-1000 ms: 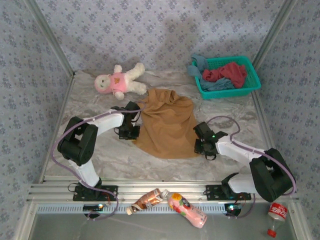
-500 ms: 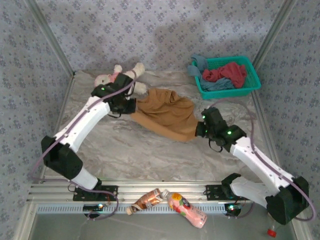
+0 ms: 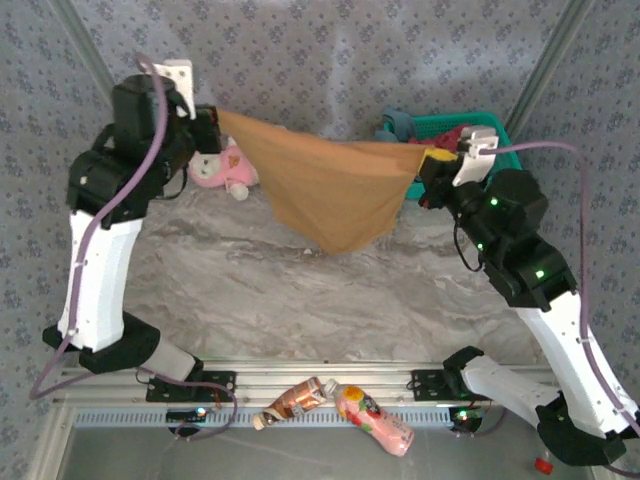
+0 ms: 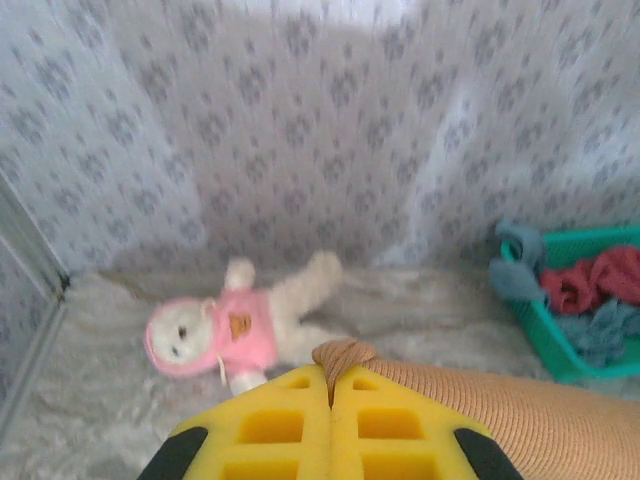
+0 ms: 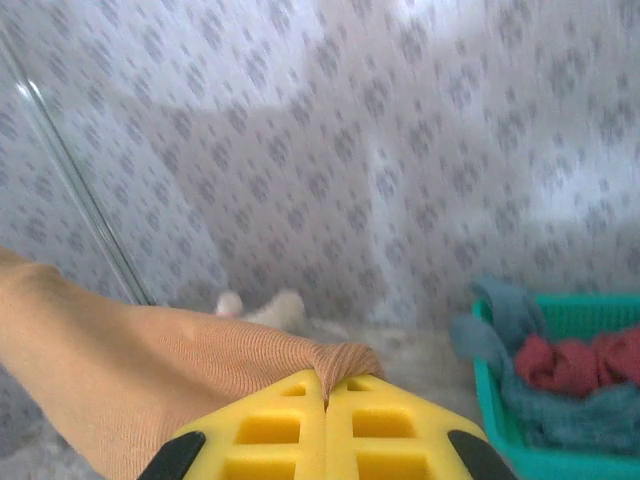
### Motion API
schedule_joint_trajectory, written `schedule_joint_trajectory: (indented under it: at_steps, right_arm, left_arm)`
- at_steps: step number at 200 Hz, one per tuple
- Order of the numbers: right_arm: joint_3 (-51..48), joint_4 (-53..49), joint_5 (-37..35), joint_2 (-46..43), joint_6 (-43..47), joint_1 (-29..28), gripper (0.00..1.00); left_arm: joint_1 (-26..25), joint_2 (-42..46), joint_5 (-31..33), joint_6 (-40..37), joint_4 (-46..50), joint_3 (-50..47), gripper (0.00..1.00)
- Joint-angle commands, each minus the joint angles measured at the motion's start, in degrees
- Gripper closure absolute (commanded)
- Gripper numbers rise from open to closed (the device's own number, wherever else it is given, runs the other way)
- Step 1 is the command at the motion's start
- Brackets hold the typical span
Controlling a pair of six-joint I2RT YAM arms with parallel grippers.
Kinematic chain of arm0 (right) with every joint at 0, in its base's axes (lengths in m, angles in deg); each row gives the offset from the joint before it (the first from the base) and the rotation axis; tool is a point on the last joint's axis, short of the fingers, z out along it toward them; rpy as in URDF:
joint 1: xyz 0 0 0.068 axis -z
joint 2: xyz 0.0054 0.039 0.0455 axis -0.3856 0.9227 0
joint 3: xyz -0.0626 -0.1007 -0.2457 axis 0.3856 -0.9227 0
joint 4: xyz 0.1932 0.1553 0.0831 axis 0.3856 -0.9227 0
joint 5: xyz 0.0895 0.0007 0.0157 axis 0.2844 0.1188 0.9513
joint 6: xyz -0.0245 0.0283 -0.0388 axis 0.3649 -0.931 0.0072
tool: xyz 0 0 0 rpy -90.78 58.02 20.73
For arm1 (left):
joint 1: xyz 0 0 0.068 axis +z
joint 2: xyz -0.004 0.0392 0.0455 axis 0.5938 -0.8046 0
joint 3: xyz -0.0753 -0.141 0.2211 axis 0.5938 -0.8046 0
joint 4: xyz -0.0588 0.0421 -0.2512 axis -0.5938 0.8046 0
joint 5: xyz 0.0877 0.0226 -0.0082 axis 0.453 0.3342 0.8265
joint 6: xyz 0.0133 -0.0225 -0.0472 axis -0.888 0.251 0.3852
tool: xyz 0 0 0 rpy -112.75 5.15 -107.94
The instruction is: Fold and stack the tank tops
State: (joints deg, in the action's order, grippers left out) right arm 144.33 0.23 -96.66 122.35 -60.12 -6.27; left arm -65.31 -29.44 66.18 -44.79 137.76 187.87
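Note:
The tan-brown tank top (image 3: 325, 190) hangs stretched in the air between both arms, sagging to a point over the table's far half. My left gripper (image 3: 212, 118) is shut on its left corner; a pinched fold of ribbed cloth (image 4: 345, 355) sticks out between the yellow pads (image 4: 270, 425). My right gripper (image 3: 428, 160) is shut on the opposite corner of the tan-brown tank top (image 5: 150, 360). The dark red tank top (image 3: 462, 140) and the dusty blue tank top (image 3: 398, 126) lie bunched in the teal basket (image 3: 500, 178); both show in the right wrist view, red (image 5: 585, 365) and blue (image 5: 505, 315).
A white plush doll in pink (image 3: 225, 170) lies at the back left of the marbled table (image 3: 300, 300), partly behind the left arm. Two bottles (image 3: 340, 402) lie by the front rail, and another bottle (image 3: 545, 462) sits at the bottom right. Patterned walls close in the back and sides.
Both arms have risen from table level and carried the tan-brown tank top up off the table. It now hangs spread between them instead of lying crumpled.

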Motion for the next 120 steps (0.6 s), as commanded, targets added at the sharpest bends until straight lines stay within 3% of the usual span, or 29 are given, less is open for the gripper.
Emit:
schedule_joint_trajectory:
  at_steps: [1, 35, 64, 120]
  right_arm:
    - [4.9, 3.95, 2.28, 1.82, 5.04, 0.0, 0.95]
    - [9.14, 4.02, 1.65, 6.78, 6.96, 0.24, 0.95]
    - [11.61, 4.4, -0.17, 12.74, 4.74, 3.66, 0.95]
    - [18.04, 4.79, 7.85, 21.03, -3.31, 13.3, 0.95]
  left_arm:
    - [0.37, -0.86, 2.79, -4.35, -0.63, 4.64, 1.0]
    - [1.01, -6.88, 2.89, -6.44, -2.33, 10.89, 1.0]
    - [3.83, -14.15, 1.83, -5.18, -4.04, 15.45, 1.0]
    - [5.86, -27.83, -7.69, -2.01, -8.51, 26.69, 1.0]
